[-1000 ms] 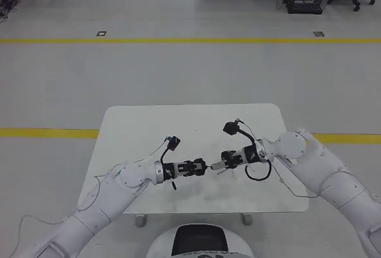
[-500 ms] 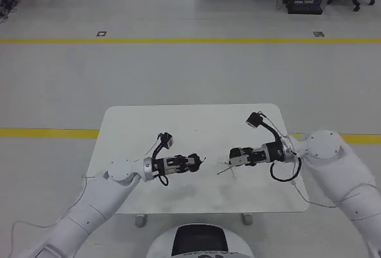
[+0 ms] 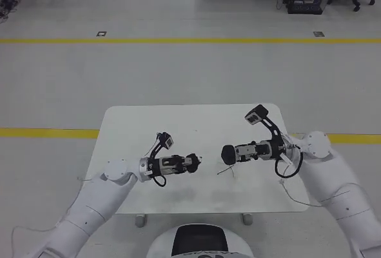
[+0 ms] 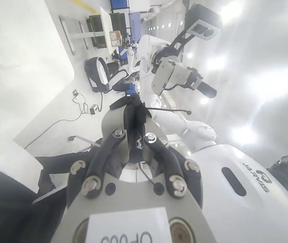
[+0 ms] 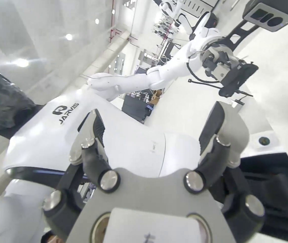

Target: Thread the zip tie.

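Observation:
My left gripper [image 3: 195,160] hovers over the middle of the white table [image 3: 177,122]. It is shut on a thin black zip tie [image 4: 170,110] that sticks out past its fingertips, and its own view shows it close up [image 4: 134,105]. My right gripper [image 3: 227,155] hangs a short gap away, facing the left one. Its fingers are wide open with nothing between them [image 5: 156,115]. In the right wrist view the left gripper [image 5: 231,87] shows farther off, with the zip tie's tip [image 5: 245,93] poking out. A second thin black strand [image 3: 225,171] lies on the table just below the right gripper.
The tabletop bears nothing else. Its front edge [image 3: 196,211] lies close below both grippers. Grey floor with yellow lines [image 3: 190,40] surrounds the table.
The grippers were tip to tip and have drawn apart. The right gripper has risen and swung back, and the black strand that hung from it now lies on the table.

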### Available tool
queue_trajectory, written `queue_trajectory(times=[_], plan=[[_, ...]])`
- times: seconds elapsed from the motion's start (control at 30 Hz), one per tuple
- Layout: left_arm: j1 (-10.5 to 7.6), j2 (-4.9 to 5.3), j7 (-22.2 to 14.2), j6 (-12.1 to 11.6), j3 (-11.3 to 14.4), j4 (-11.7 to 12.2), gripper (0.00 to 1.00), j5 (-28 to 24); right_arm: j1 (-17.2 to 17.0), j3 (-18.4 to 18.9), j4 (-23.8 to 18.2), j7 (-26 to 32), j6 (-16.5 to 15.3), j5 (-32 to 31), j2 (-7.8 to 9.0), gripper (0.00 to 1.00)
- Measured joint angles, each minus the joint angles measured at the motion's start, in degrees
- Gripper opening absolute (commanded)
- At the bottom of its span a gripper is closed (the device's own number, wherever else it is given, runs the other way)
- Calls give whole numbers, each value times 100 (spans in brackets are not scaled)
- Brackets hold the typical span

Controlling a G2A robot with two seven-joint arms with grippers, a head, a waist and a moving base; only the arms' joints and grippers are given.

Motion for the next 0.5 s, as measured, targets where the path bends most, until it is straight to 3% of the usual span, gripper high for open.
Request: queue_trajectory(times=[0.23,0.5], plan=[[68,-75,-258,0,-222,65,0,-158,93,-269,370,0,0,515,-165,100],[140,-154,-372,0,-384,105,0,-78,206,-673,432,0,0,938,-256,100]])
